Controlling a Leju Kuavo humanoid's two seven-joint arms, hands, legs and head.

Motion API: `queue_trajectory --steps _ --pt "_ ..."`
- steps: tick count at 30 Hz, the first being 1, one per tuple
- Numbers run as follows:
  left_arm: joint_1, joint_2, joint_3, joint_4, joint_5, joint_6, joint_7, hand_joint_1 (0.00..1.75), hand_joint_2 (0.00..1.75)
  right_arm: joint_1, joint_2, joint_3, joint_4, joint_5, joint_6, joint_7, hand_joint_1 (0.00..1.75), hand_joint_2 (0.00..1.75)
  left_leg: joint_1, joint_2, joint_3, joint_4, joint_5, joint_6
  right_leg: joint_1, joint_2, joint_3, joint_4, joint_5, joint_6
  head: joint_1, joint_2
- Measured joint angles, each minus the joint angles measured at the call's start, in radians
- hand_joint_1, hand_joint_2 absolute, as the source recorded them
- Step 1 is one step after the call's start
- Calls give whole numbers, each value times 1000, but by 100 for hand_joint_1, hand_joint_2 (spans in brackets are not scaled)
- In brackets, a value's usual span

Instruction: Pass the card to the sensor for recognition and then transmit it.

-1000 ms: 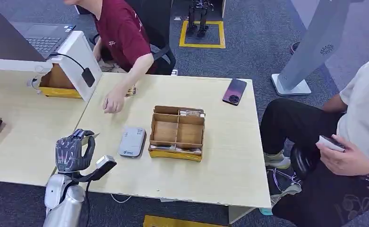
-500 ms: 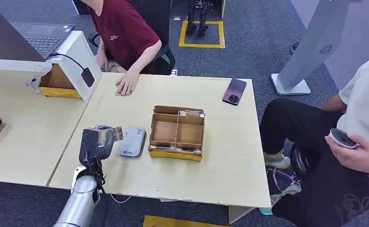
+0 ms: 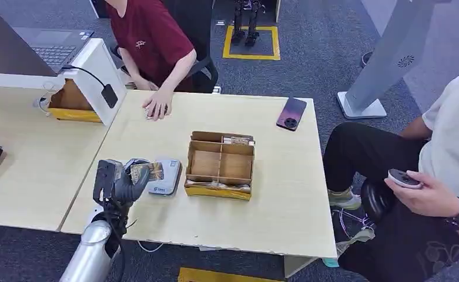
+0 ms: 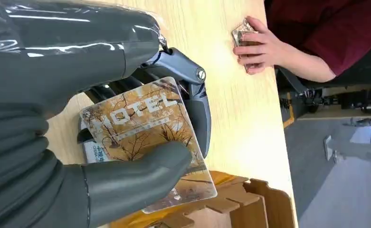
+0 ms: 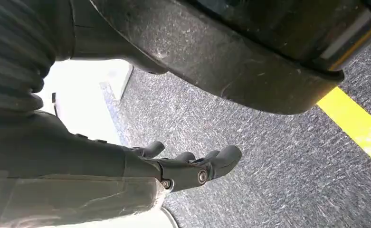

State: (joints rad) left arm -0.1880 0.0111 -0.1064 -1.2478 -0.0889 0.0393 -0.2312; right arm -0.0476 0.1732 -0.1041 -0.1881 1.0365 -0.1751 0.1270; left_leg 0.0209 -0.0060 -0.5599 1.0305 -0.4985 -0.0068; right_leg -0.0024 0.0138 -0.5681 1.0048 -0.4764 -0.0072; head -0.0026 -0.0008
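Card (image 3: 147,171) (left hand (image 3: 120,183) gripping) over sensor (image 3: 167,178).

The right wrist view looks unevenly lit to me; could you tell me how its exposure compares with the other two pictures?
Right wrist view: a blown-out white patch sits behind the dark right hand, while the carpet stays sharp. Left wrist view: evenly lit, with glare streaks on the plastic-wrapped cover of the left hand; the card reads clearly. Head view: soft, even light.

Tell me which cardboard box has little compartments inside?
The cardboard box in the table's middle, beside the grey sensor; dividers split it. The other box, far left, has none visible.
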Motion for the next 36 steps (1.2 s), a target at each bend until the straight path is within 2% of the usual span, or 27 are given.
queue_trajectory --steps 3,9,15,22,36 --pt "3 6 -10 -8 -1 4 0 175 175 0 0 -2 0 5 0 0 0 175 0 0 0 0 0 0 0 0 0 0 0 0 0 0" --pt "1 13 -40 -10 -147 111 31 175 175 0 1 -2 0 14 -3 3 0 175 0 0 0 0 0 0 0 0 0 0 0 0 0 0" --pt "-31 13 -42 72 -190 164 39 175 175 -1 2 -2 0 27 -2 3 0 175 0 0 0 0 0 0 0 0 0 0 0 0 0 0" --pt "-50 5 -42 145 -189 168 33 175 175 -1 2 -2 0 32 -1 3 0 175 0 0 0 0 0 0 0 0 0 0 0 0 0 0" --pt "-78 -15 -42 185 -199 175 27 175 175 -3 5 -2 0 45 1 8 0 175 0 0 0 0 0 0 0 0 0 0 0 0 0 0"
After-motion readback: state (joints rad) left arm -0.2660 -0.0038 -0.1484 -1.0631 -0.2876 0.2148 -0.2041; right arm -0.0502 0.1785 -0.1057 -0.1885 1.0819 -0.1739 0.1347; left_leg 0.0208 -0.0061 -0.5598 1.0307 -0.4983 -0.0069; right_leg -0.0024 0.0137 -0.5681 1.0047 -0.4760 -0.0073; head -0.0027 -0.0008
